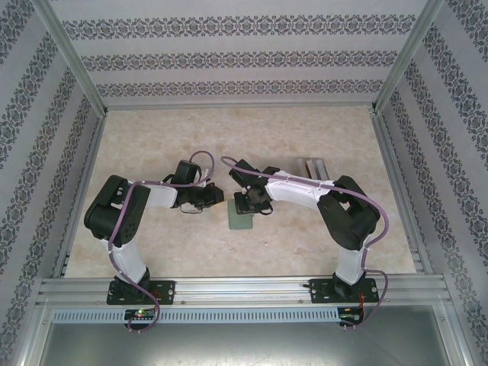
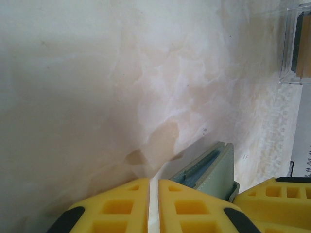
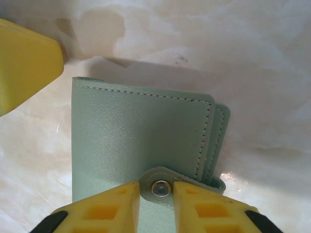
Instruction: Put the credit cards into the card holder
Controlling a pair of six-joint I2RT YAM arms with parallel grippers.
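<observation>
Right gripper (image 3: 156,191) fingers stand slightly apart astride the snap tab (image 3: 198,178) of the closed card holder (image 3: 141,131), and left gripper (image 2: 153,187) fingers sit together just beside its edge; likely risk is a fingertip snagging the tab and dragging the unpinned holder.

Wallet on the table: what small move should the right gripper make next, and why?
Probably close the right gripper on the snap tab and pull it open: the wallet lies folded shut, the fingers flank the tab, and cards stand in the clear rack.
</observation>
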